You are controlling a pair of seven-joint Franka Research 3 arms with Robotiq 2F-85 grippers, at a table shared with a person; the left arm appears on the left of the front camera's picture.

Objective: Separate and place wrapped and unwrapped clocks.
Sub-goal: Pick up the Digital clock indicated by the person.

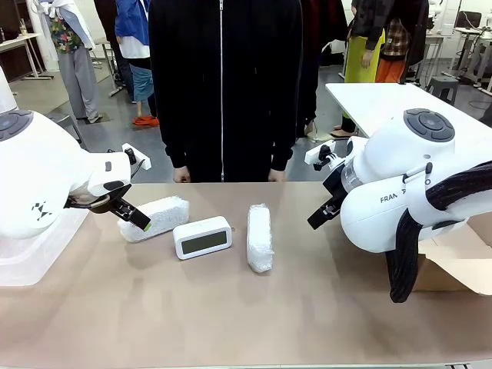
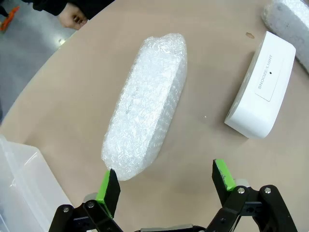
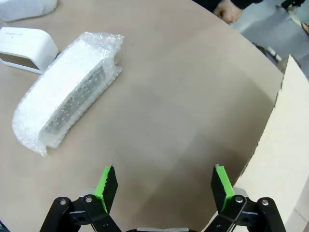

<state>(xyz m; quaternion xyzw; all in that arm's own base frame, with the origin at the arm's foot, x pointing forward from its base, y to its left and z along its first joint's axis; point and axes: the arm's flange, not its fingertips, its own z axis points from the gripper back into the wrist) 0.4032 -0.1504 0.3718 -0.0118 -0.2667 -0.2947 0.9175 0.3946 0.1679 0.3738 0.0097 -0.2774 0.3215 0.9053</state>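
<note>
Left wrist view gives readable print on a task item: "SNOOZE" and "LIGHT" run along the top of the unwrapped clock (image 2: pixel 260 92). It lies on the tan table (image 2: pixel 63 96), just beside one wrapped clock (image 2: pixel 145 104). The left gripper (image 2: pixel 166 180) hangs over that bundle's near end with its green pads spread wide, grasping nothing (one pad overlaps the foam's corner in the picture; whether it touches I cannot tell). A clear plastic bin (image 2: pixel 19 179) sits at the lower left.

Front view shows instead the bare clock's grey-green screen, facing the robot, and the whole row: wrapped clock, unwrapped clock, second wrapped clock (image 1: pixel 260 237), each apart from the next. The letters "FRAN" read on the right arm (image 1: pixel 400 200).

Right wrist view has the right gripper (image 3: pixel 164 181) released as well, above bare table. The second wrapped clock lies off to its upper left, and the edge of a cardboard box (image 3: pixel 289 145) is at the right.
</note>
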